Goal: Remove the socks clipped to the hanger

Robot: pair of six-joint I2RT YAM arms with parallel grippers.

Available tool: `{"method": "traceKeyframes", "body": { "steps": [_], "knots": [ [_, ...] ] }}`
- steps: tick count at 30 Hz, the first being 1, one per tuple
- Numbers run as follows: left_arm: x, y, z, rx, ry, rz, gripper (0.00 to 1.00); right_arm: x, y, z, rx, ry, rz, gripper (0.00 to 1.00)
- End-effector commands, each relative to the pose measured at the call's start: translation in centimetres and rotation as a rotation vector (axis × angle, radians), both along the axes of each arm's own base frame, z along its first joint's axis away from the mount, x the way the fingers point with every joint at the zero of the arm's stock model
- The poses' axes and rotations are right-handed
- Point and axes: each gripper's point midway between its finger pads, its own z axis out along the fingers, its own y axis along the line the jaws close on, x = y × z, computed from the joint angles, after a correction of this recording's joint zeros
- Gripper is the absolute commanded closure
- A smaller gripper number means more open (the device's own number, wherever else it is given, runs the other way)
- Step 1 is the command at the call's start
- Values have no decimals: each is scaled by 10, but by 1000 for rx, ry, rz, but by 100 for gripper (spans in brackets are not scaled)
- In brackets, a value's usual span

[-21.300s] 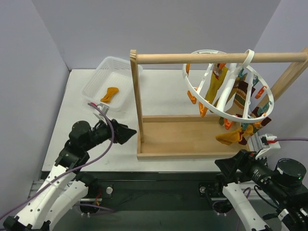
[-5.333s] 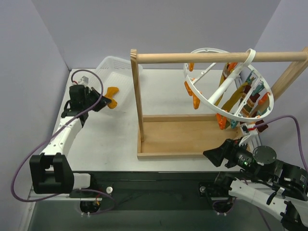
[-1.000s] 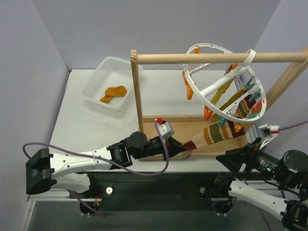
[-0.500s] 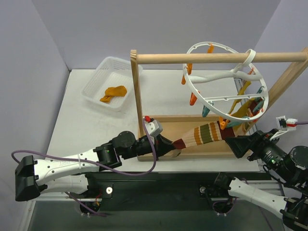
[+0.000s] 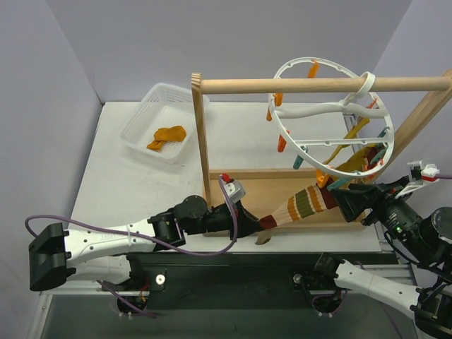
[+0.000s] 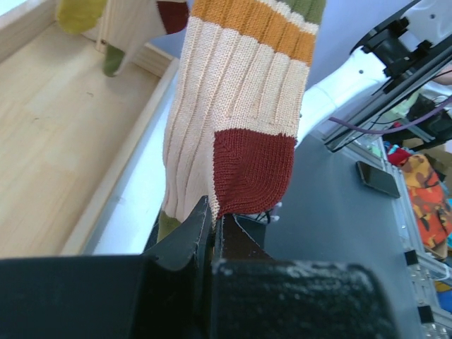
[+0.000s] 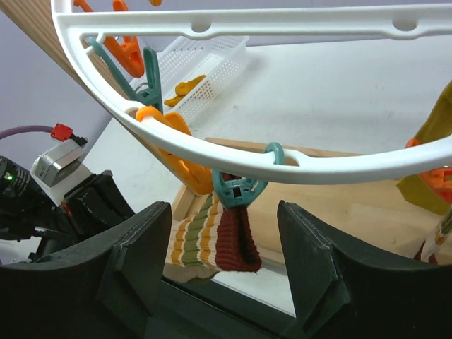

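Sock, striped, stretched taut from a teal clip on the near rim of the hanger down to your left gripper, whose jaws are closed tight on the dark red heel. The cuff end sits in the clip and the rest spans the front of the wooden base. Right gripper has its fingers spread wide, just below the ring and either side of that clip, holding nothing. Judgement: the step in hand is pulling this sock free. Pull along the sock's length, straight away from the clip and not sideways, so the ring does not swing on the rod. If the ring tilts toward you, brace its rim with the right fingers. Watch the heel pinch; it looks small and may slip. Other socks hang at the ring's right side. Two orange socks lie in the basket.
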Motion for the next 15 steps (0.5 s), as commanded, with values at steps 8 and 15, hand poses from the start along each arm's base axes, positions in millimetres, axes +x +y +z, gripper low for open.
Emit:
{"method": "traceKeyframes", "body": {
  "steps": [8,15],
  "knots": [
    [-26,-11,32,-113,28,-85,100,20,5,14,-13,-101,-56,46],
    [-28,-11,32,-117,36,-92,100,24,-5,9,-24,-101,-109,57]
  ]
}}
